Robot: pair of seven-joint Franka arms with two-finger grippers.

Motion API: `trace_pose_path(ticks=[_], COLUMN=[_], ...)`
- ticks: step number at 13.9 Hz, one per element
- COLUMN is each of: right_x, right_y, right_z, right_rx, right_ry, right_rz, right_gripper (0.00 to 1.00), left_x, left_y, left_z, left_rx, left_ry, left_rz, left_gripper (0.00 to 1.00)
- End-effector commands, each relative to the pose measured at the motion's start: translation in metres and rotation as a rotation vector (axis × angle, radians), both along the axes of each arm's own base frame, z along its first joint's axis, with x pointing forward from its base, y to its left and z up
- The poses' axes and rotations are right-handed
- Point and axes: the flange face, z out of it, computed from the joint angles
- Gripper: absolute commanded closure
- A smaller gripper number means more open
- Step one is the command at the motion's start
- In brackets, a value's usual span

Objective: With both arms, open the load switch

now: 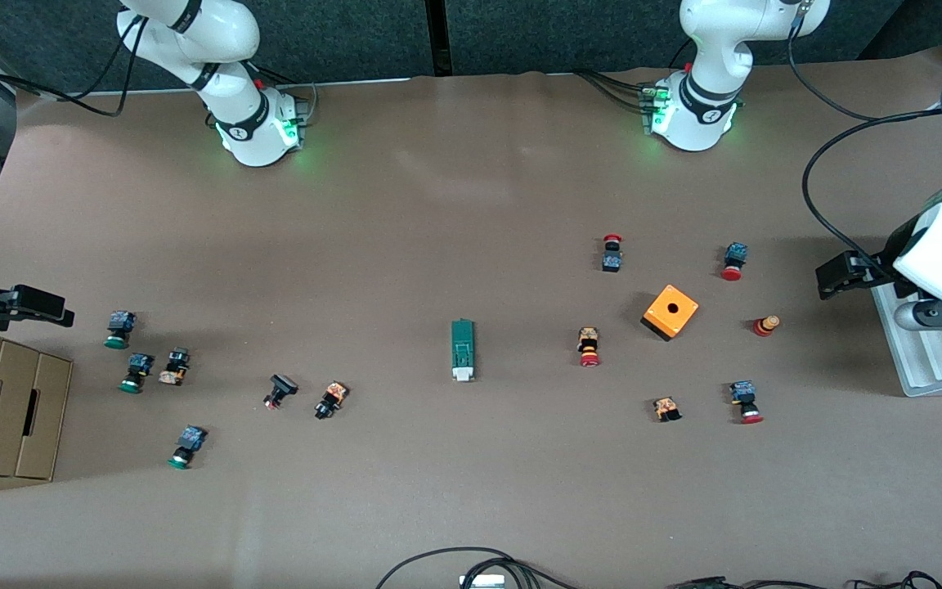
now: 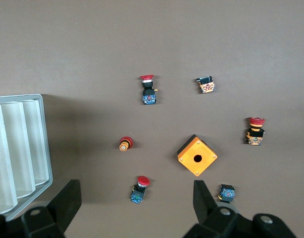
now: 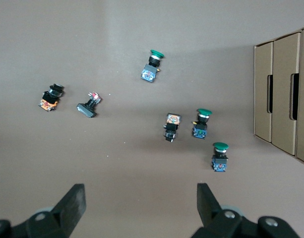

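The load switch (image 1: 463, 350), a slim dark-green block with a white end, lies flat at the middle of the table; neither wrist view shows it. My left gripper (image 1: 831, 276) hangs open at the left arm's end, beside a white tray. In the left wrist view this gripper (image 2: 137, 184) is high over a red-capped push button (image 2: 140, 190), with nothing held. My right gripper (image 1: 60, 311) hangs open at the right arm's end, above the table by the cardboard box. In the right wrist view that gripper (image 3: 140, 188) has several push buttons under it.
An orange cube (image 1: 670, 312) with a round hole and several red-capped push buttons (image 1: 589, 346) lie toward the left arm's end. Several green-capped buttons (image 1: 136, 372) lie toward the right arm's end. A cardboard box (image 1: 5, 413) and the white tray (image 1: 937, 360) stand at the table's ends.
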Motion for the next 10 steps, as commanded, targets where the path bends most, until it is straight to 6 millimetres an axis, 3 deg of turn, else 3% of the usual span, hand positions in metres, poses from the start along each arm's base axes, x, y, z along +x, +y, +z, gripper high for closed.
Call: trace_pose_path(ticks=[1, 10], right_x=[-0.0022, -0.0001], right_y=[-0.0039, -0.0013], right_z=[0.0012, -0.0012], right_rx=[0.023, 0.023], right_ry=[-0.005, -0.006], right_rz=[-0.001, 0.003], right_gripper=[0.00, 0.00], left_x=[0.0014, 0.0018], left_y=[0.0003, 0.0012], left_z=[0.0050, 0.0040], left_rx=[-0.003, -0.003], left_ry=[-0.002, 0.000], left_rz=[0.005, 0.007], left_gripper=[0.00, 0.00])
